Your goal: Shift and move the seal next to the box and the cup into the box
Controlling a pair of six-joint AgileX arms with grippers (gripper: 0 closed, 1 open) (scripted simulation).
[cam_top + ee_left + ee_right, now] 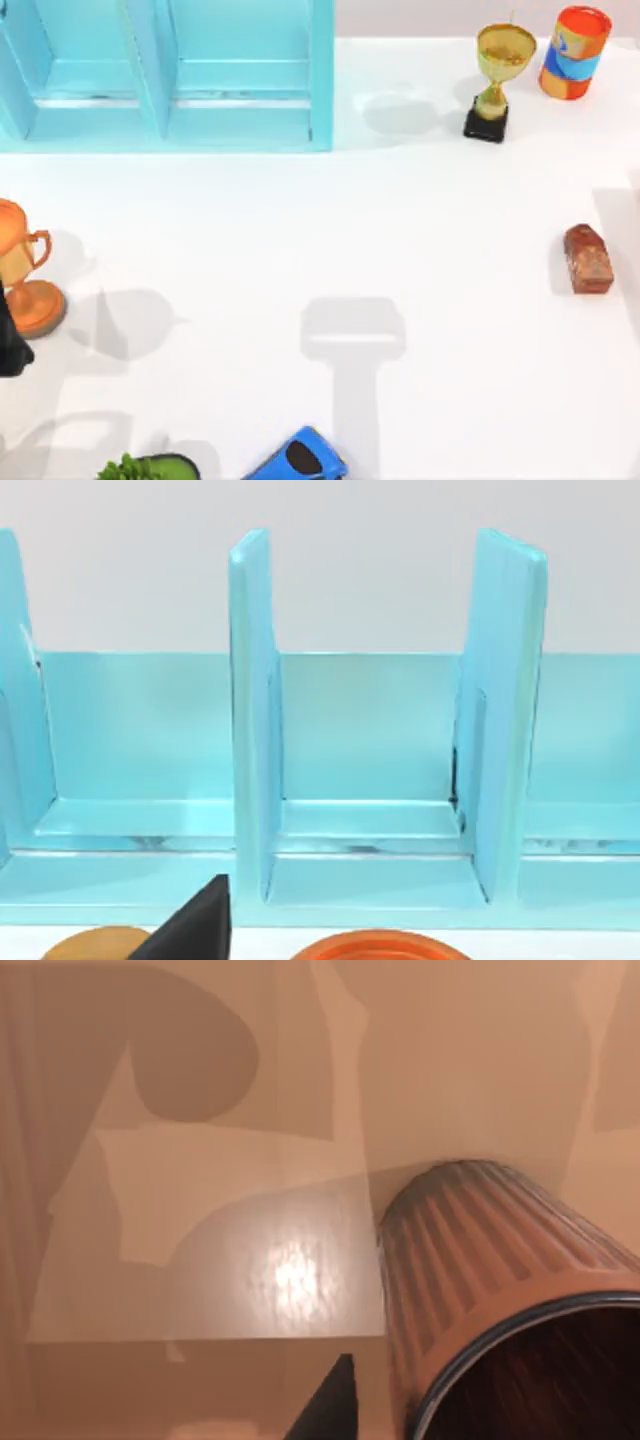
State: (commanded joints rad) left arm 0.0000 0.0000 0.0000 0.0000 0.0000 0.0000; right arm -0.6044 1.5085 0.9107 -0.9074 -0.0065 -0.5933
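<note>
My right wrist view shows the cup [500,1290] right up against my right claw, its ribbed side and dark mouth close beside 1 dark fingertip [330,1405]; I cannot tell how far the claw is open. The seal [587,259] lies on the table [300,230] at the right edge, well apart from the blue box [170,75]. My left arm [12,340] sits at the left edge beside the orange trophy [25,270].

The top view looks down on the table [400,220] at a slant. The left wrist view faces the blue shelf [360,740] close up. The right wrist view looks closely at the cup [480,1260].
</note>
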